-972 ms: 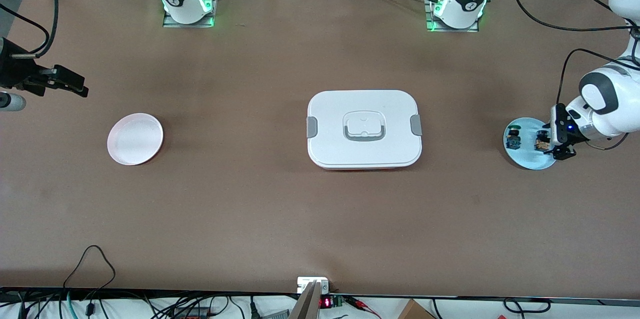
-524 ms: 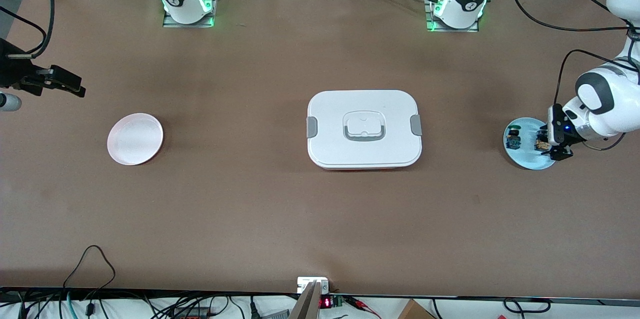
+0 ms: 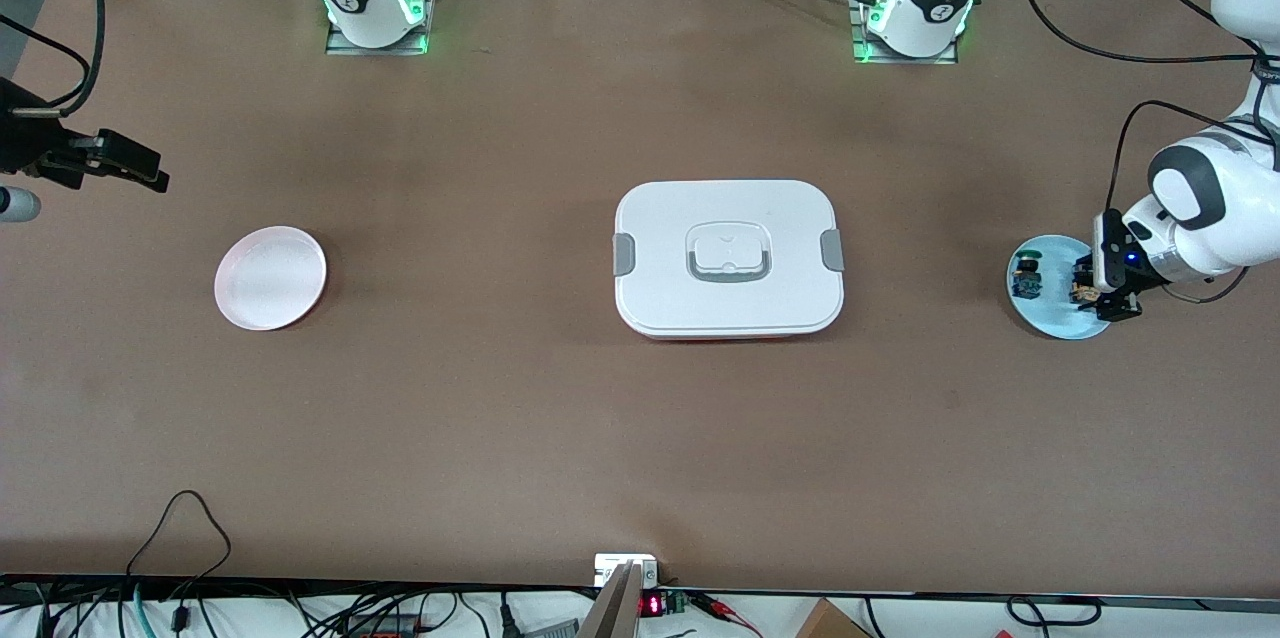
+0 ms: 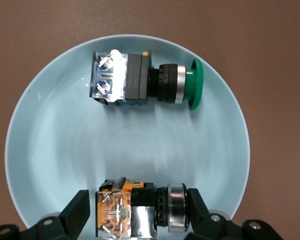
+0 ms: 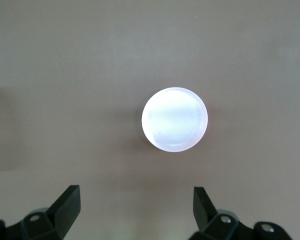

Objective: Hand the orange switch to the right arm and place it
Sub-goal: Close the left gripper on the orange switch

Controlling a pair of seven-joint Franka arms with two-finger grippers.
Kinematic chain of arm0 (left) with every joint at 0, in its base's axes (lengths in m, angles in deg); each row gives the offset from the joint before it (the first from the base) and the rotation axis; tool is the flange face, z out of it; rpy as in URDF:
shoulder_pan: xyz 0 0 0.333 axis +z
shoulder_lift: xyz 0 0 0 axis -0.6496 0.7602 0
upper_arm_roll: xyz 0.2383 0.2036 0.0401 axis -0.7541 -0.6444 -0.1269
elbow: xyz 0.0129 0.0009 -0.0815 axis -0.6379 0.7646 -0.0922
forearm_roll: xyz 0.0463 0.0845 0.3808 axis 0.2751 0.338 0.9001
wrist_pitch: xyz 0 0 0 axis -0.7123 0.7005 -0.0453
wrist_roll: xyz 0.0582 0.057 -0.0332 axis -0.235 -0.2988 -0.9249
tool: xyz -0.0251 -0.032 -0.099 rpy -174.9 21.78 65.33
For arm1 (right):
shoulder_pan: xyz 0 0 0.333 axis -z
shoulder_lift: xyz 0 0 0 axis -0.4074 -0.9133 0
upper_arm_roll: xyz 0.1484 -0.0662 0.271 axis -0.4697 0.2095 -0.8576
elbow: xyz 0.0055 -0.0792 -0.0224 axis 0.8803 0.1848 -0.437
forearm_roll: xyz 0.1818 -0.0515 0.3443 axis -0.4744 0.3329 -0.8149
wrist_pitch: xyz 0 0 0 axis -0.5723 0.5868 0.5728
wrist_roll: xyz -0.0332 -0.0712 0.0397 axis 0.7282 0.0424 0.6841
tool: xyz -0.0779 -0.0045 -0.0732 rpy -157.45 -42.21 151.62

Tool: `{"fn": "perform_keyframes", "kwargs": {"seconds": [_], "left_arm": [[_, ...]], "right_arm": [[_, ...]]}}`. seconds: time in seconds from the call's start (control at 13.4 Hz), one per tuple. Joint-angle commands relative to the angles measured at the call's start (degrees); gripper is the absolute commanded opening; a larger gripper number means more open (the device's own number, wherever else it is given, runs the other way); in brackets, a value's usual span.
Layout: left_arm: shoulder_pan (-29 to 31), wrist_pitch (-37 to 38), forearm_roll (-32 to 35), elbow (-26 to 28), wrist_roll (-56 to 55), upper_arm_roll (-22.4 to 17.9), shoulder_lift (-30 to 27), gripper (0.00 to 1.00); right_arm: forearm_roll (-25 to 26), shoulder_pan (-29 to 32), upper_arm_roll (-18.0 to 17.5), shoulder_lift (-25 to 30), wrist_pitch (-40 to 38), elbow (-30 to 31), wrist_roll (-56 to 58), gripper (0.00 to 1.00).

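Observation:
The orange switch (image 4: 121,212) lies on its side on a light blue plate (image 4: 40,140) at the left arm's end of the table (image 3: 1078,291). My left gripper (image 4: 137,207) is down on the plate (image 3: 1060,326) with its fingers either side of the switch. One finger touches the black head and the other stands a small gap off the orange body, so it is open. My right gripper (image 5: 135,200) is open and empty, hovering at the right arm's end (image 3: 150,176) above a pink plate (image 5: 174,119).
A blue-bodied switch with a green head (image 4: 125,80) lies on the same blue plate (image 3: 1025,278). A white lidded container (image 3: 728,258) sits mid-table. The pink plate (image 3: 270,278) lies toward the right arm's end.
My left gripper has edged a little along the blue plate around the orange switch. My right gripper has drifted slightly toward the table's edge.

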Motion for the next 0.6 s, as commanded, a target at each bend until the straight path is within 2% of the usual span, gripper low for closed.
{"fn": "perform_keyframes", "kwargs": {"seconds": [0.0, 0.07, 0.3, 0.45, 0.52], "left_arm": [[0.37, -0.52, -1.16, 0.40, 2.43, 0.42, -0.53, 0.14], [-0.16, -0.35, -1.25, 0.14, 3.57, 0.51, -0.53, 0.00], [0.45, 1.49, -1.25, -0.21, 3.67, 0.94, -0.88, 0.00], [0.72, 8.32, -1.60, -2.84, 3.67, 1.82, -0.97, 0.00], [0.72, 13.40, -4.04, -5.12, 3.67, 2.35, -1.05, 0.00]], "right_arm": [[-0.67, -0.04, -0.34, 0.94, -1.23, 0.82, -0.33, 1.00], [-0.67, -0.13, -0.43, 0.94, -1.23, 0.73, -0.33, 1.00], [-0.76, 0.13, -0.43, 0.68, -0.62, 0.03, -0.16, 1.00], [-1.11, 0.39, -0.25, 0.50, -0.88, -0.06, 0.55, 1.00], [-1.11, 0.40, -0.25, 0.41, -0.53, -0.06, 0.46, 1.00]]}}
